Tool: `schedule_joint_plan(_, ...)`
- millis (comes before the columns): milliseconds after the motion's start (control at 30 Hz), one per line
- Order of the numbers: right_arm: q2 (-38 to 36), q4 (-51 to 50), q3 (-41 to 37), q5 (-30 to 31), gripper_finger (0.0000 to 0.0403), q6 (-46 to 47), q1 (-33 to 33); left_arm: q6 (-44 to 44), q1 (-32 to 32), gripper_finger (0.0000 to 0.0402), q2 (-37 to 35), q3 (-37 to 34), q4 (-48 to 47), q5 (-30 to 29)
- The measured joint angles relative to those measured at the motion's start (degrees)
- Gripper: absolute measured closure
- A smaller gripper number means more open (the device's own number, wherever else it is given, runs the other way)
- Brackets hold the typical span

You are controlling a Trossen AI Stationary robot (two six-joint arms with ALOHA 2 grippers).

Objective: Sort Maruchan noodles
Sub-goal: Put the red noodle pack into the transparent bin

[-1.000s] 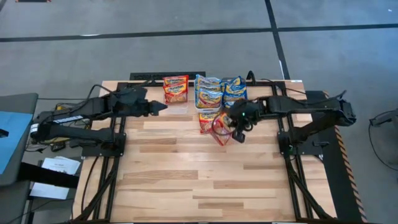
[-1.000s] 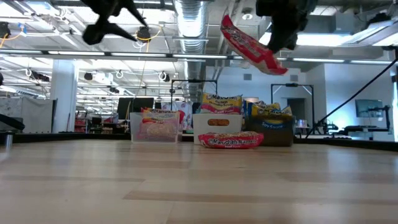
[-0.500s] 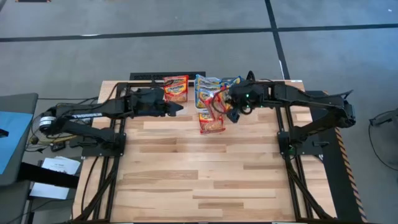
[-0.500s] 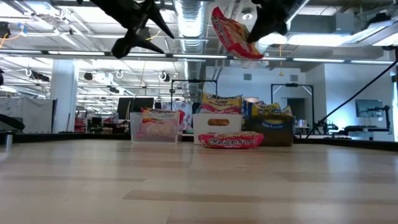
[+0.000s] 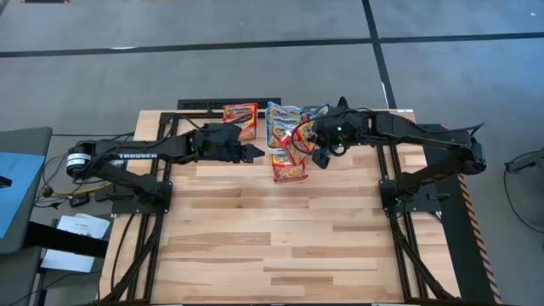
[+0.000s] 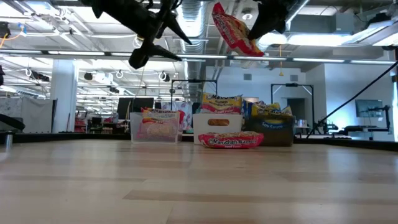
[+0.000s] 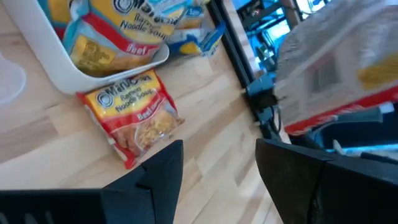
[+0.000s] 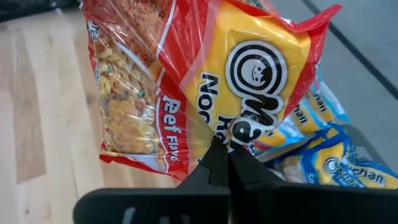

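My right gripper (image 5: 313, 150) is shut on a red-banded Maruchan packet (image 5: 299, 136), held high over the table (image 5: 272, 246) in front of the bins; the low view shows that packet (image 6: 233, 28) tilted. A second red packet (image 5: 289, 168) lies flat on the table before the white bin (image 5: 285, 127). More packets stand in the clear bin (image 5: 240, 121), the white bin and the dark bin (image 5: 320, 116). My left gripper (image 5: 257, 152) hangs open above the table, left of the lying packet (image 7: 132, 118), with nothing between its fingers. My right gripper pinches the red packet at one edge (image 8: 214, 138), near that edge's middle, between its two shut fingers (image 8: 239, 171). The fingers come slanting down from the table's right. The packet is lifted clear of everything and stands out tilted beyond the fingertips.
The three bins stand in a row at the table's far edge. The wide wooden top toward the near edge holds nothing. Beyond the table, the low view shows a large hall with racks and screens.
My right gripper has risen and gone toward the far edge with the red packet, which has tipped and now hangs before the bins. My left gripper has come toward the table's right and down a little, closing on the lying packet, still open.
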Motion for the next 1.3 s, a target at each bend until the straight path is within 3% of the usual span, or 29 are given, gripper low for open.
schedule_joint_plan(267, 3.2, -4.6, -0.2, -1.1, 0.0403, 2.5, 4.6, -5.0, -0.4, 0.0214, 1.1, 0.0, 4.6, 5.3)
schedule_joint_plan(633, 15.8, -4.8, 1.3, -3.2, 0.0401, 3.7, 10.9, -3.4, -0.9, 0.0214, 1.1, 0.0, 3.3, 7.0)
schedule_joint_plan(967, 25.7, -7.3, 11.1, -4.1, 0.0401, 0.2, 13.0, -3.9, -2.7, 0.0214, 1.1, 0.0, -2.8, 10.0)
schedule_joint_plan(1300, 30.1, -8.1, 18.9, -4.6, 0.0400, -2.4, 13.1, -3.6, -4.0, 0.0214, 1.1, 0.0, -4.6, 11.4)
